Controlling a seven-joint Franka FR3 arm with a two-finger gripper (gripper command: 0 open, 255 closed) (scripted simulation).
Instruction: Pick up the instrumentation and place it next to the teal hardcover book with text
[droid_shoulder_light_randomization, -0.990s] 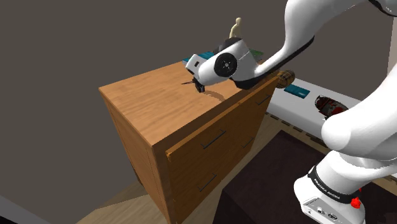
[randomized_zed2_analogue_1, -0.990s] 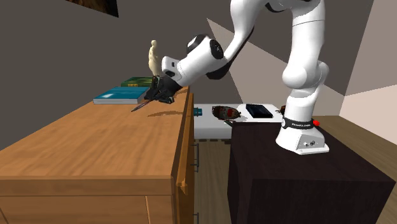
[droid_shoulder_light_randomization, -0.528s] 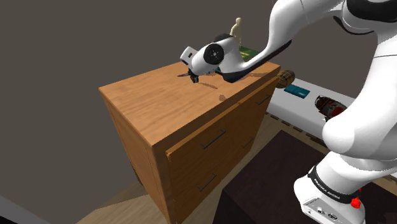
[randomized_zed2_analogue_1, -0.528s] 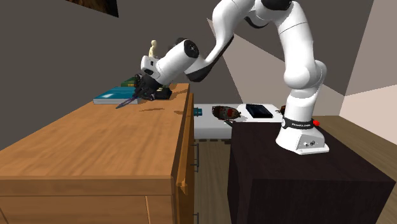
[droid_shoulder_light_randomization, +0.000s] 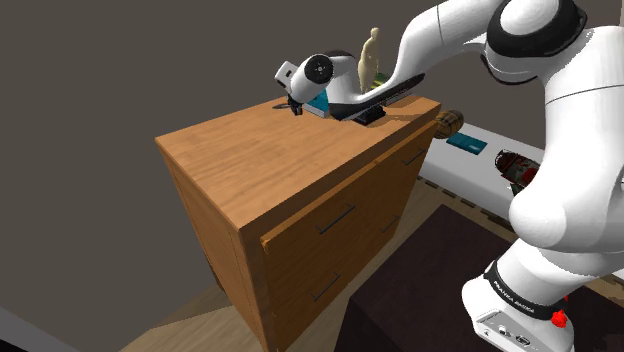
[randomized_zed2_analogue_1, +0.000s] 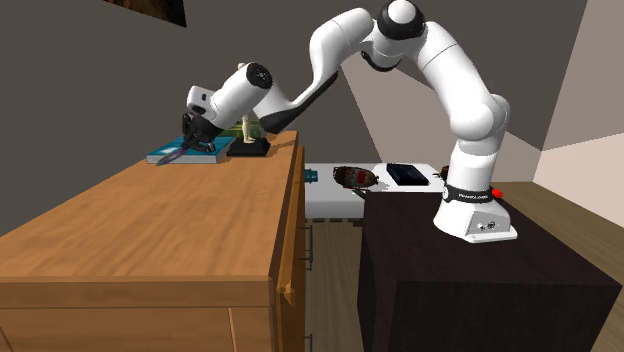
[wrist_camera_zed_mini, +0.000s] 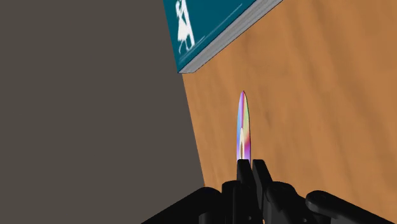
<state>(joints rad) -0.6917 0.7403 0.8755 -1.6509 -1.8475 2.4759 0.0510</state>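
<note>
The pincer is clenched on the instrument, a thin blade with a rainbow sheen. Its 2 black fingers clasp the blunt end, so the point juts straight out ahead of the hand. Gripping it by the tail keeps the slim body clear of the fingers, which should let it be laid flat without the hand fouling the wood. In the second exterior view the pincer hangs over the far end of the dresser, and the instrument slants downward in front of the teal book. The wrist view puts the book just beyond the blade's tip and a little to one side, with bare dresser top under the blade and the dresser's edge close by. The blade seems to be off the wood, though the angle is too poor to be sure. A pale figurine stands just past the book, behind the reaching arm. Carrying looks nearly done. What remains, by my reading, is lowering the blade onto the bare strip beside the book and releasing it short of the edge.
</note>
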